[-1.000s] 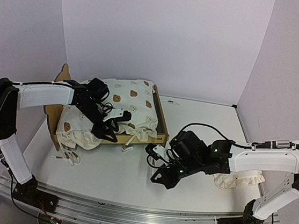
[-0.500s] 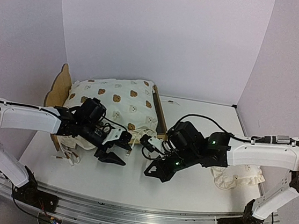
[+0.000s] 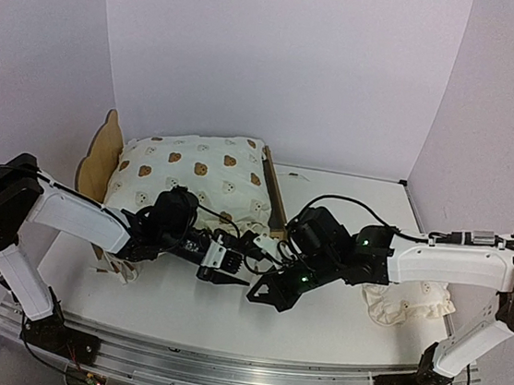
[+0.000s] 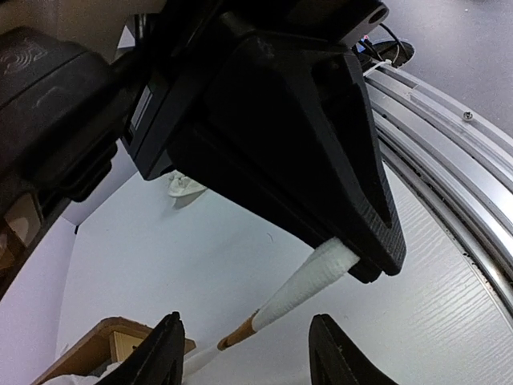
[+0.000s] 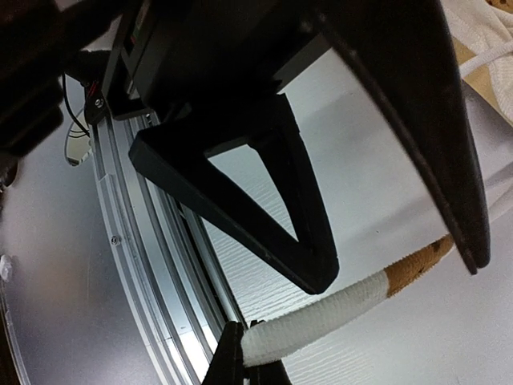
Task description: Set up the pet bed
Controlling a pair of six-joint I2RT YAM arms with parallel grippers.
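Top external view: plywood pet bed (image 3: 276,199) sits rear-left on the desk (image 3: 333,342), looking light and stiff, likely best taken by a side rail; the right hand (image 3: 255,294) pinches a limp cushion tie (image 4: 321,273), the left hand (image 3: 220,272) spread apart astride it.

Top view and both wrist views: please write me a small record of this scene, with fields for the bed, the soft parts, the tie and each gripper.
pet bed: far left of the table, headboard at its left end
cushion: lies on the pet bed, hiding its base
pillow: on the table at the right, partly hidden
tie: white with a brown patch partway along
right gripper: shut on the tie's white part
left gripper: open, one finger on each side of the tie
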